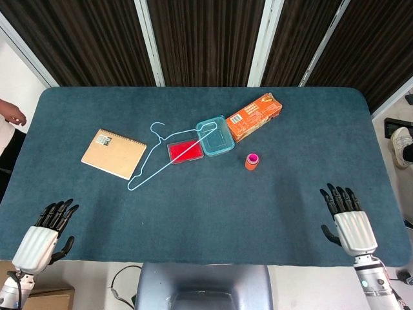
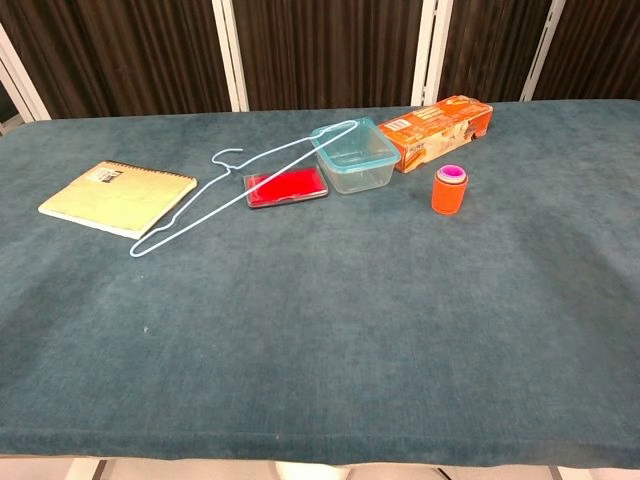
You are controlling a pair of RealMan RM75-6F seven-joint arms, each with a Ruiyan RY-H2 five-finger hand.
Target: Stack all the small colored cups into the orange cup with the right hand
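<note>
The orange cup [image 1: 251, 161] [image 2: 448, 191] stands upright on the table, right of centre, with a pink cup nested inside it, its rim showing at the top. My right hand [image 1: 352, 224] hangs near the table's front right edge, far from the cup, fingers spread and empty. My left hand [image 1: 40, 240] sits off the front left corner, fingers apart and holding nothing. Neither hand appears in the chest view.
An orange carton [image 1: 253, 116] lies behind the cup. A clear teal container [image 1: 215, 135] and a red lid [image 1: 185, 151] sit to its left. A light blue wire hanger [image 1: 169, 157] and a tan notebook [image 1: 113, 153] lie further left.
</note>
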